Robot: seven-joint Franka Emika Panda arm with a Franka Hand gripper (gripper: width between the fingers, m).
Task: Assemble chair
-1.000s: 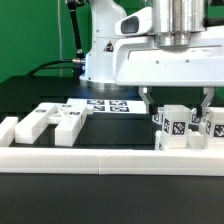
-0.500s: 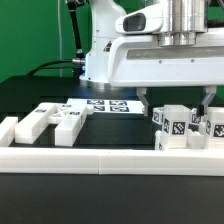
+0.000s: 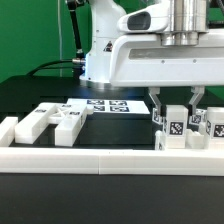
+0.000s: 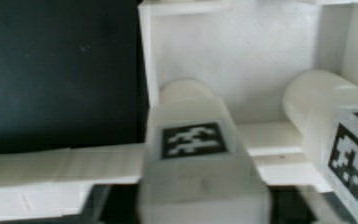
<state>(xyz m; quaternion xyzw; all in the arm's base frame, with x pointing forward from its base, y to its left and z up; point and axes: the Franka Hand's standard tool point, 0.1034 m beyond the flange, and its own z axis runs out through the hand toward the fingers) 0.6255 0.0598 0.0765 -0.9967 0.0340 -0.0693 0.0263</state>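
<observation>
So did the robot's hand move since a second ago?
Yes. On the hand, the fingers closed inward toward the white chair piece between them, which turned a little in place behind the border rail.

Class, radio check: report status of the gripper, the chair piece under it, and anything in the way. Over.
Gripper closing on upright chair piece. Neighbouring piece close on exterior view's right. Other parts lie well clear.

The black table [image 3: 30, 100] carries white chair pieces [image 3: 45, 122], the marker board [image 3: 108, 105] and a border rail [image 3: 80, 160].
</observation>
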